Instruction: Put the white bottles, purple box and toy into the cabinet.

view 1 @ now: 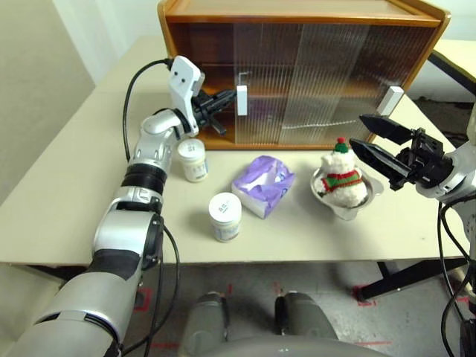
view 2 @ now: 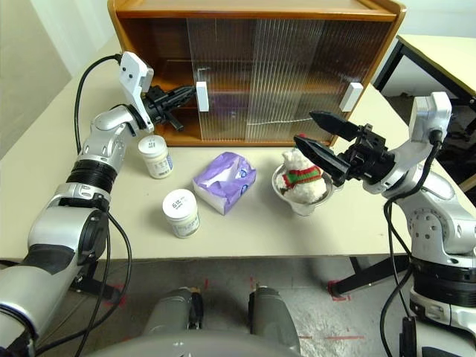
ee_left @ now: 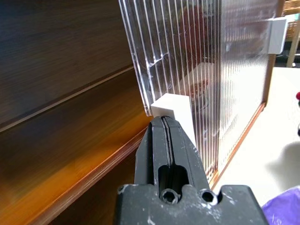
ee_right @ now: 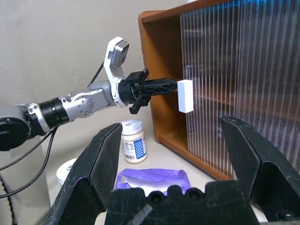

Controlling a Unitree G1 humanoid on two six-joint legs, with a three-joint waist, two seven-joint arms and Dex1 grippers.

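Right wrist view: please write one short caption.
Shut left gripper pressing the white handle of the cabinet door.

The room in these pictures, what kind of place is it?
Probably a robot test lab, not a home: a plain beige table carries a staged wooden cabinet and a few props, the grey floor has red tape marks, and another plain table stands to the right.
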